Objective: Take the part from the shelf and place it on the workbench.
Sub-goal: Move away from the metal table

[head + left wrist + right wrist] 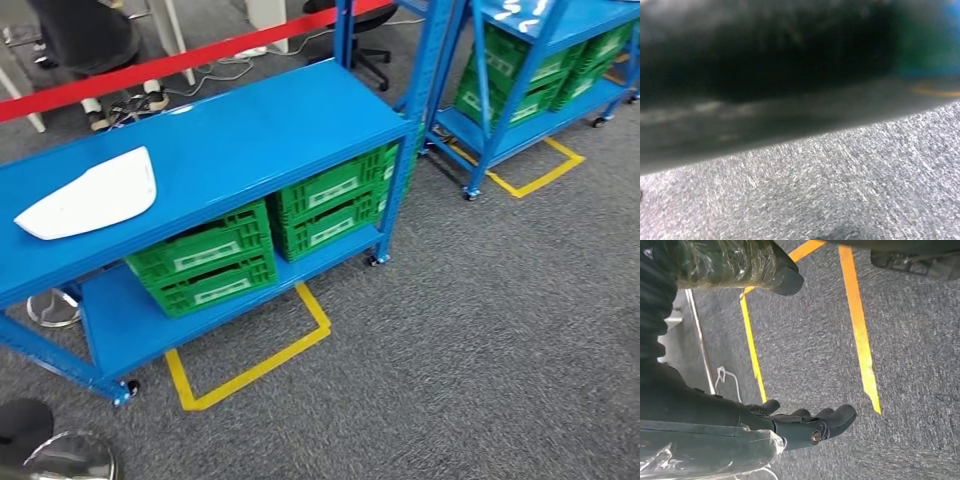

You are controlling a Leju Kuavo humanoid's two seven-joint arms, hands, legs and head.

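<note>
- Right hand (806,422): fingers stretched out and apart, thumb (785,277) well clear, nothing held, hung over grey carpet (911,365) crossed by yellow floor tape (860,330).
- Left hand: blurred dark mass in left wrist view; state cannot be told.
- White part (90,193): lay flat on top level of blue shelf (249,135), near its left end.
- Green crates (204,262): stacked on lower level.
- Red barrier tape (173,62): stretched behind shelf.
- Second blue rack (528,60): stood well apart to the right.
</note>
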